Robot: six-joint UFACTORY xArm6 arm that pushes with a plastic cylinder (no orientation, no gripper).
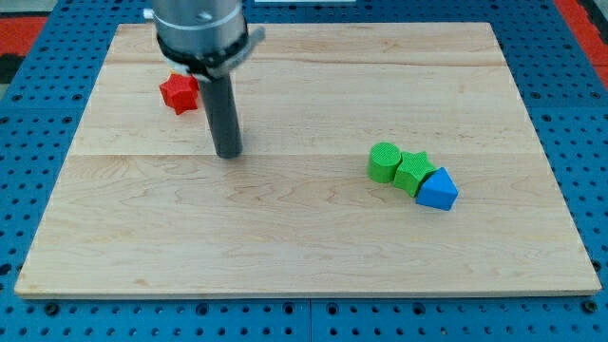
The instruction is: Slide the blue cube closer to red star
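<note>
The red star [178, 92] lies near the view's top left of the wooden board [304, 247]. The blue block [437, 189], wedge-like in shape, sits at the view's right, touching a green star [413, 172]. My tip [227, 152] rests on the board just below and right of the red star, apart from it, and far to the left of the blue block. The rod's upper body hides a little of the star's right side.
A green cylinder [384, 161] touches the green star's left side; the three blocks form a tight row. A blue pegboard [589, 114] surrounds the board on all sides.
</note>
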